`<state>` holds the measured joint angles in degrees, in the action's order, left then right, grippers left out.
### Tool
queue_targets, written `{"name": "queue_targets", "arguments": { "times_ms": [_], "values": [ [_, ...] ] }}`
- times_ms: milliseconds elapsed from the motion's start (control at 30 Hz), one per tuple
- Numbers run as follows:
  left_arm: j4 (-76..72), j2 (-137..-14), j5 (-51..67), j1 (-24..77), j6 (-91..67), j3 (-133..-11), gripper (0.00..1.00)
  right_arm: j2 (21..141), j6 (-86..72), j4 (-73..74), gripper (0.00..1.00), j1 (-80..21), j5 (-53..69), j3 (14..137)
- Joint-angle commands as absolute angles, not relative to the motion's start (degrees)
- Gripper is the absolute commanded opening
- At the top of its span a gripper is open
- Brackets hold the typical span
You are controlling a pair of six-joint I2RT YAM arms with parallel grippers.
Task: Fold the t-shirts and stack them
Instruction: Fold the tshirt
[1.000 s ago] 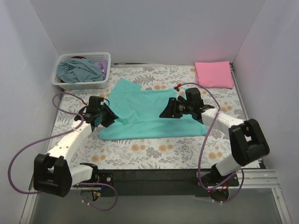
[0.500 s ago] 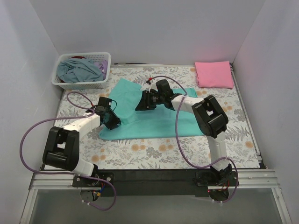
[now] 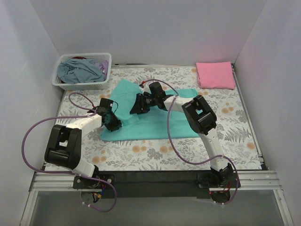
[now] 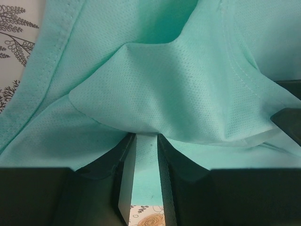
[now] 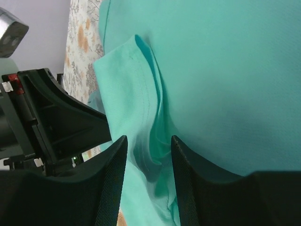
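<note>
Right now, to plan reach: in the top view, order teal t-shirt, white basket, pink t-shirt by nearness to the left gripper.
1. teal t-shirt, under the left gripper.
2. white basket, far-left corner.
3. pink t-shirt, folded, far-right corner.

A teal-green short-sleeved cloth t-shirt (image 3: 155, 123) is being borne flat by the floral-patterned counter (image 3: 141, 151). Its left edge is being touched by the left tool (image 3: 113, 123), and its upper middle is being overlapped by the right tool (image 3: 136, 107). A folded pink cloth t-shirt (image 3: 215, 75) is being kept at the far right corner, well apart. Grey-blue and purple crumpled cloth (image 3: 80, 70) is being held in a white plastic lattice basket (image 3: 83, 86) at the far left.
</note>
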<state>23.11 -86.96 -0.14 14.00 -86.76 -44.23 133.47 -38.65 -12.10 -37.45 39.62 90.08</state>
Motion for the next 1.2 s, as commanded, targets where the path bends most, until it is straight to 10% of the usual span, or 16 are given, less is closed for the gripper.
{"name": "queue_targets", "arguments": {
  "times_ms": [0,667,1167],
  "values": [
    [24.3,-88.6,-3.2,13.9,-85.9,-42.4,0.24,135.4,-39.5,-13.9,0.46,-38.6,44.6,95.2],
    [25.2,-88.0,-5.4,13.8,-86.0,-42.2,0.23,121.9,-31.8,-16.3,0.31,-39.6,46.3,90.6],
    [27.9,-81.9,-1.8,13.8,-86.0,-49.9,0.27,102.8,-28.4,-16.4,0.40,-26.7,38.5,61.6]
  ]
}}
